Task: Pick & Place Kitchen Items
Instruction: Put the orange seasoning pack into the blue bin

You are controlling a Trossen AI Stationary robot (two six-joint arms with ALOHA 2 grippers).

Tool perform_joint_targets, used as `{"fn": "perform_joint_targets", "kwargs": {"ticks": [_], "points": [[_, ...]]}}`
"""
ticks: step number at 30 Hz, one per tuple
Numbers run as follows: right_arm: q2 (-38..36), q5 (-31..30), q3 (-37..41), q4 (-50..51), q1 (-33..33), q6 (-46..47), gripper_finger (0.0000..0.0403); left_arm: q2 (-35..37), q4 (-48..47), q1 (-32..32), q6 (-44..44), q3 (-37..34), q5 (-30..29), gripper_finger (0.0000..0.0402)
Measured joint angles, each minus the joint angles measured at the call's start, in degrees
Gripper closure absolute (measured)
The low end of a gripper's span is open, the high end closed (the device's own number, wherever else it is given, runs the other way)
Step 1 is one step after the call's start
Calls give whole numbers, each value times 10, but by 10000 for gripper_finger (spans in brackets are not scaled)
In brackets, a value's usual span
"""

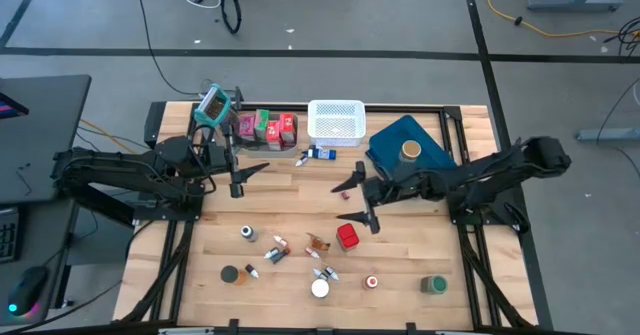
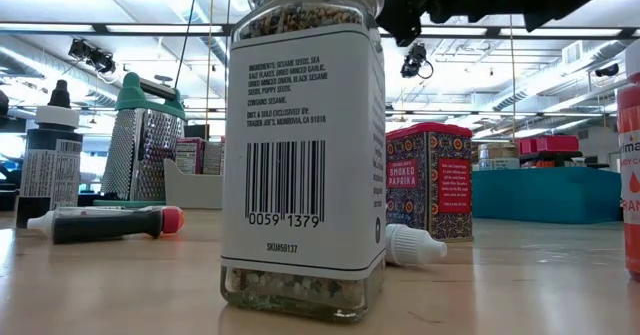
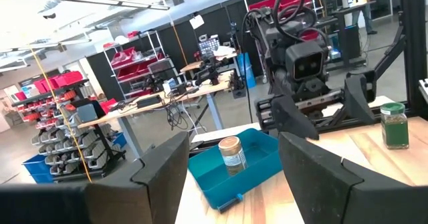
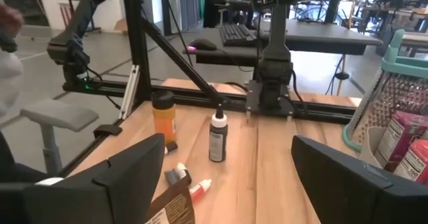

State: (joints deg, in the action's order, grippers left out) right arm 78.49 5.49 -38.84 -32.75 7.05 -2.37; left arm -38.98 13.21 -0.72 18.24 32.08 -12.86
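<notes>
Seasoning jar (image 2: 303, 145) up front, brown-lidded jar (image 1: 410, 151) in blue tray (image 1: 385, 145), both claws wide, empty.

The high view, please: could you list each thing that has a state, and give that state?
Left gripper: open, empty, above the table.
Right gripper: open, empty, above the table.
Jar: upright, lidded, in the blue tray.
Red tin: upright on the table.
White basket: empty.
</notes>
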Motion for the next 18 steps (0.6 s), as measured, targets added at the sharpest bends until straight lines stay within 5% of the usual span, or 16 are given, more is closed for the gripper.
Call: {"fn": "perform_joint_targets", "kwargs": {"ticks": [18], "points": [[45,-50,-11,-55,0,3,69,0,-3,0,-53,0,21,162]]}}
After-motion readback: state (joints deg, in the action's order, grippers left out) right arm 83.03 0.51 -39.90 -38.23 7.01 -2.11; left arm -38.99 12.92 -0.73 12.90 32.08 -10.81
